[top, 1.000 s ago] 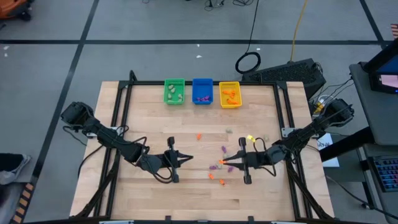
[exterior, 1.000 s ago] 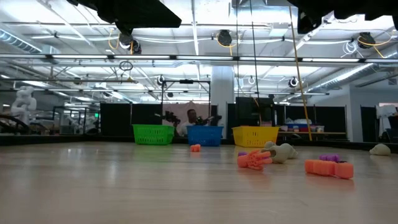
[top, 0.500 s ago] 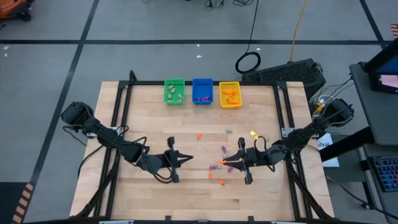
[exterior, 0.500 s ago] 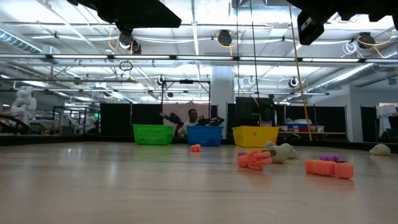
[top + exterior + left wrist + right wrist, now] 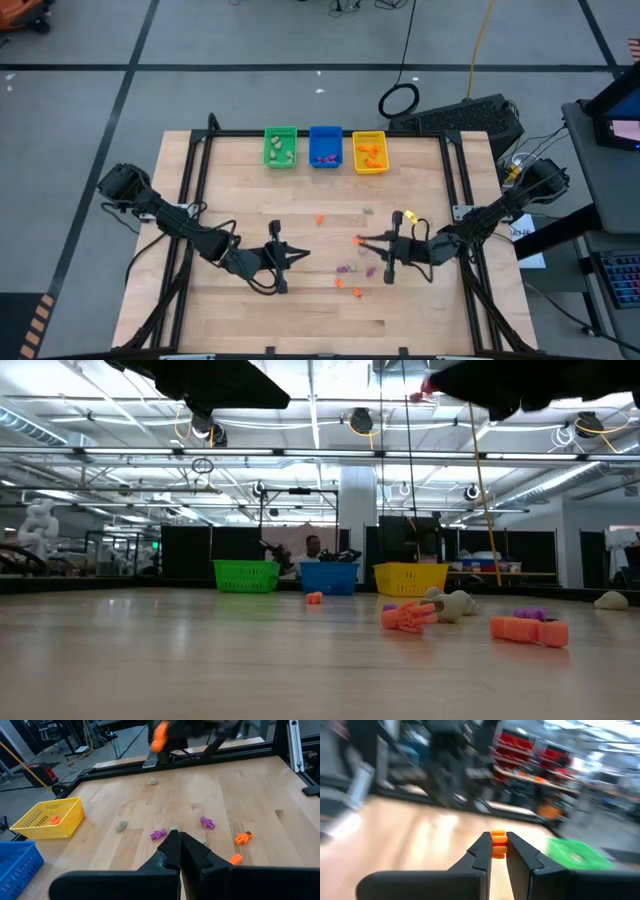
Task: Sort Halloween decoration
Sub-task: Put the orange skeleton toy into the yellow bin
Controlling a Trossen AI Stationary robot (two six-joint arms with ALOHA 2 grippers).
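Observation:
Small trinkets in orange, purple and pale beige lie scattered on the wooden table: an orange one [image 5: 320, 218], a beige one [image 5: 367, 211], purple ones [image 5: 345, 268] and orange ones [image 5: 340, 283]. My right gripper [image 5: 358, 240] hangs over this scatter, shut on an orange trinket [image 5: 498, 844]. It also shows far off in the left wrist view, where the trinket [image 5: 160, 732] is an orange blob. My left gripper [image 5: 300, 254] waits shut to the left of the scatter, fingertips together [image 5: 177, 842], touching nothing. My right gripper pinches the orange trinket [image 5: 498, 845] between its two fingertips [image 5: 484, 849]. The piece sits upright in the gap and is lifted clear of the table.
A green bin [image 5: 280, 147], a blue bin [image 5: 325, 147] and a yellow bin [image 5: 369, 152] stand in a row at the table's far edge, each with trinkets inside. More trinkets show in the low view: orange [image 5: 407, 616], beige [image 5: 450, 602], orange [image 5: 528, 628]. Bare wood lies between scatter and bins.
My right gripper, shut on the orange trinket, has moved toward the table's far edge, swinging toward the bins. The trinket has stayed clear of the table with it. The left arm has kept still.

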